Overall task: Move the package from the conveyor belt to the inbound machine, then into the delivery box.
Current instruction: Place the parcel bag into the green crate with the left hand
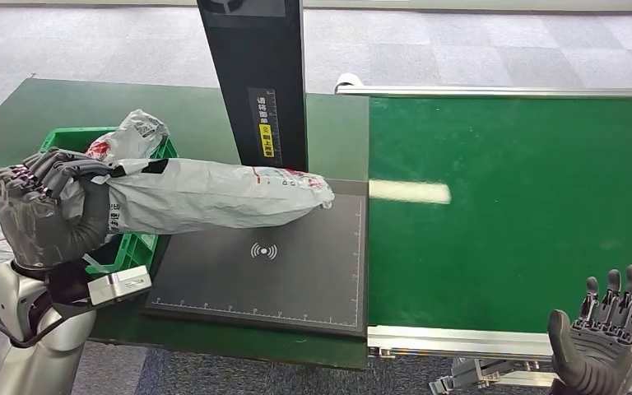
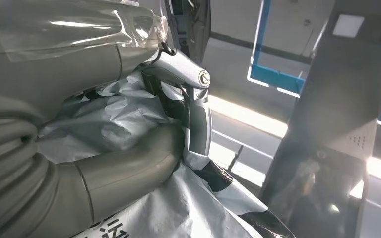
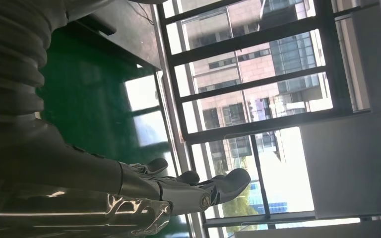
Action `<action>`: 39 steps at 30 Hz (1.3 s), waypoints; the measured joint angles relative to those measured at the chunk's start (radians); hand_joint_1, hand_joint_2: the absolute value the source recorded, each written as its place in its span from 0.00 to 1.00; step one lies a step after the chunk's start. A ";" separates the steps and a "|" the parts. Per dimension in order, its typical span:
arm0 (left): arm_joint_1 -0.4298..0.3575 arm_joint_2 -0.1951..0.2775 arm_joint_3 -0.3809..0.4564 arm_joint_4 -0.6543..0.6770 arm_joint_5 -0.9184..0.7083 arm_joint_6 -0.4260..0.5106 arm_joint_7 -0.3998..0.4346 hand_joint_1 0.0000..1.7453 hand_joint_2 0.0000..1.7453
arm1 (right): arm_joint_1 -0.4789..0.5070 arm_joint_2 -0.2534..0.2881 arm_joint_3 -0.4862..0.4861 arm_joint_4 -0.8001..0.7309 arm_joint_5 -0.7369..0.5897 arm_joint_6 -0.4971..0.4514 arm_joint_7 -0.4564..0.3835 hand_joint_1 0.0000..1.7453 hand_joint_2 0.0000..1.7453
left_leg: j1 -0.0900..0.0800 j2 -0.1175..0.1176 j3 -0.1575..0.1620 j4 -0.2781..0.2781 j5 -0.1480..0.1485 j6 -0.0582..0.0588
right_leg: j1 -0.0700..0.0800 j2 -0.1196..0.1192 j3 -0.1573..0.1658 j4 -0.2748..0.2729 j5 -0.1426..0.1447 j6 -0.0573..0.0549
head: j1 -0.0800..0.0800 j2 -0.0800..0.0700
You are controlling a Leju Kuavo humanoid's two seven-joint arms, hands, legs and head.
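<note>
The left hand [image 1: 48,216] is grasping one end of the grey package [image 1: 214,196], holding it out over the black scanner pad [image 1: 271,263] beside the green crate [image 1: 136,247]. The right hand [image 1: 605,341] is hanging released, fingers apart, near the conveyor belt [image 1: 527,206]

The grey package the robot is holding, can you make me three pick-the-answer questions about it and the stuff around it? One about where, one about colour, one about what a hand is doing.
1. Where is the grey package's far end?
A. Over the black scanner pad
B. On the conveyor belt
C. On the floor

2. What colour is the delivery box?
A. Red
B. Green
C. Yellow

3. What is the right hand doing?
A. Holding a package
B. Pressing the pad
C. Holding nothing, fingers apart

Answers:
1 A: the left hand grips one end while the other reaches over the scanner pad.
2 B: the delivery box behind the package is green.
3 C: the right hand is empty beside the conveyor belt.
</note>
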 joint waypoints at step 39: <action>-0.164 0.368 0.641 0.693 -0.098 0.063 0.089 0.00 1.00 | -0.025 -0.055 0.176 0.068 -0.014 -0.116 -0.014 0.00 1.00 | 0.003 0.008 0.000 0.000 0.000 -0.007 | 0.004 0.008 -0.004 0.003 0.000 -0.007 | 0.000 0.000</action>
